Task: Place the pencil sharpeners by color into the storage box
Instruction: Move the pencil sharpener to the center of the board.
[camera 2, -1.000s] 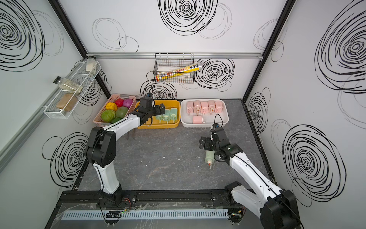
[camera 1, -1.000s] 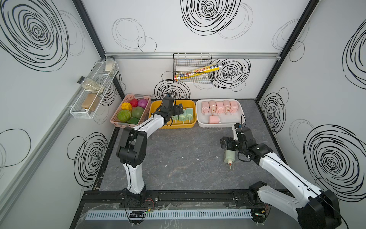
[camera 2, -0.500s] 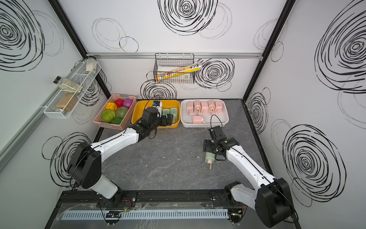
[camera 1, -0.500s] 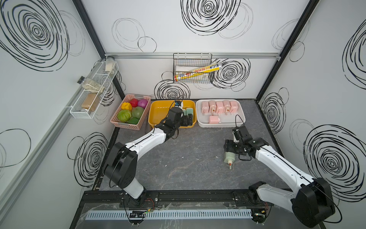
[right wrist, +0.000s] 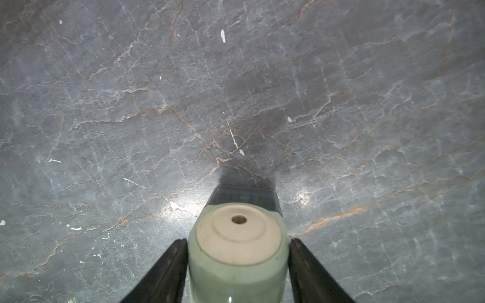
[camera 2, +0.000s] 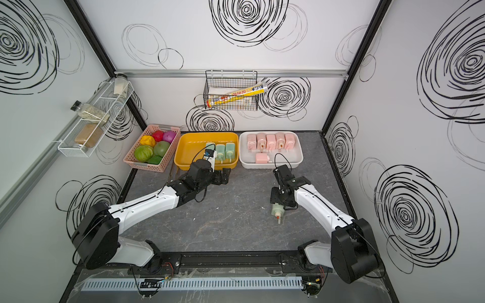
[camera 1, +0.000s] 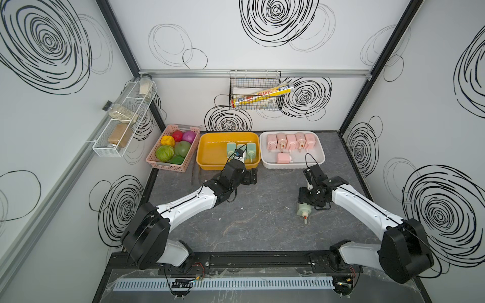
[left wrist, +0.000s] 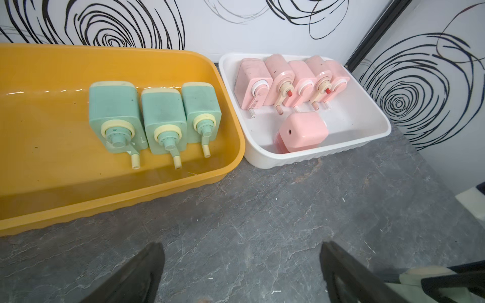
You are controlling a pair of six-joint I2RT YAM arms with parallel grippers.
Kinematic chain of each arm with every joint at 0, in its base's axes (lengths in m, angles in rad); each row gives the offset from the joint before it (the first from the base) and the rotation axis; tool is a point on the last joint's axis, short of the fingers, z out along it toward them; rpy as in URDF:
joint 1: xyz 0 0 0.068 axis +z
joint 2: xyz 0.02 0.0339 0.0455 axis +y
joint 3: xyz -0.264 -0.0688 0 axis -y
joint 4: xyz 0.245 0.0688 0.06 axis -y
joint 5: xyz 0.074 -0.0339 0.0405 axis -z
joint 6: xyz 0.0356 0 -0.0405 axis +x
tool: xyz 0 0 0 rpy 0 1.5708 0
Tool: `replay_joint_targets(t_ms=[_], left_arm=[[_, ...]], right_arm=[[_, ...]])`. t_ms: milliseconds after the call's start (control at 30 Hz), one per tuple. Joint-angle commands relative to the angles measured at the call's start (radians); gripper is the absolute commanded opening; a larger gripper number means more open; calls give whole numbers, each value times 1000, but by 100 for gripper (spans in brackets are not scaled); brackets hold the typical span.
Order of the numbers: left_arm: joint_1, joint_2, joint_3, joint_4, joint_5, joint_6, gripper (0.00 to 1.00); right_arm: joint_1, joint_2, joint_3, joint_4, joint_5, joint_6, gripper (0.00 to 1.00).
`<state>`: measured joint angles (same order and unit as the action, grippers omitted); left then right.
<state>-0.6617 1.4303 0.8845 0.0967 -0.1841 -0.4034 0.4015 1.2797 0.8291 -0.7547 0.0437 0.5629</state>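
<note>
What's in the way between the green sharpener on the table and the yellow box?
The left gripper, open, sits just before the near right corner of the yellow box, about on the line from the green sharpener. Nothing else visible lies between.

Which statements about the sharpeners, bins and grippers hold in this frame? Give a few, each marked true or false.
1. Three green sharpeners lie in the yellow bin. True.
2. The white bin holds four pink sharpeners. False: it holds six, five in a row and one in front.
3. The left gripper holds a sharpener. False: it is open and empty, over the table before the yellow bin.
4. The right gripper has its fingers against both sides of a fourth green sharpener lying on the table. True.
5. The pink basket holds sharpeners. False: it holds round toy vegetables.
</note>
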Motion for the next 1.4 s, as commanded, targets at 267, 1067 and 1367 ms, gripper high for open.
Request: replay_joint_targets(t_ms=[267, 1067, 1367], left_arm=[[-77, -69, -75, 56, -39, 5, 99], [-50, -212, -246, 70, -5, -17, 99], [-148, -405, -406, 77, -11, -49, 99]], right_arm=[[-6, 52, 34, -12, 13, 17, 60], [336, 155, 179, 90, 3, 378, 52], [432, 318, 295, 82, 102, 441, 59]])
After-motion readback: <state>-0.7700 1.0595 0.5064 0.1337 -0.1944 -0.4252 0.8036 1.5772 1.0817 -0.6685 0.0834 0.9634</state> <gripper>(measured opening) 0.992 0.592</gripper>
